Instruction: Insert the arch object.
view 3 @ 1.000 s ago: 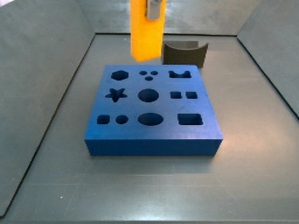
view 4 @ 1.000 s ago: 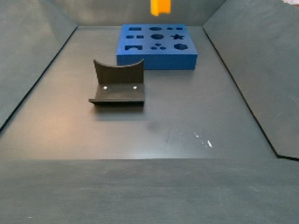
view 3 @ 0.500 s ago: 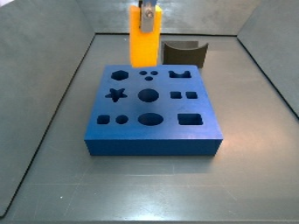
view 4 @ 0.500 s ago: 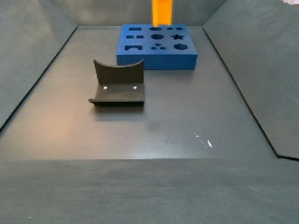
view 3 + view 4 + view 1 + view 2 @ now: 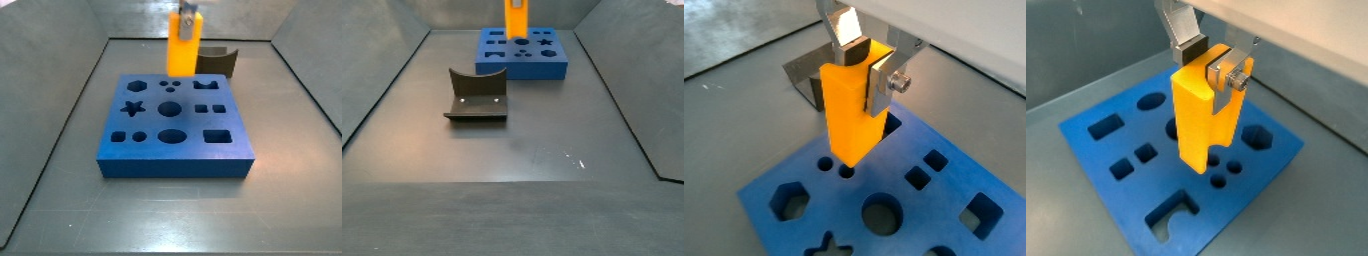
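Note:
The arch object [image 5: 851, 110] is a tall orange-yellow block, held upright by my gripper [image 5: 861, 62], whose silver fingers are shut on its upper end. It hangs over the blue board [image 5: 945, 235], its lower end just above the holes near the board's far edge. It also shows in a wrist view [image 5: 1203, 120] with the gripper [image 5: 1209, 62] above the board [image 5: 1100, 160], and in both side views [image 5: 183, 52] [image 5: 516, 18]. The board's arch-shaped hole [image 5: 207, 85] sits near the block. In the side views the gripper [image 5: 189, 12] is mostly out of frame.
The dark fixture [image 5: 476, 95] stands on the grey floor in front of the board [image 5: 523, 52]; in a side view it shows behind the board [image 5: 217, 60]. The board [image 5: 174, 125] has star, round, square and hexagon holes. Grey walls enclose the floor.
The gripper has carried the arch object sideways across the board's far edge and lowered it: in one side view to the right toward the arch hole, in the other to the left.

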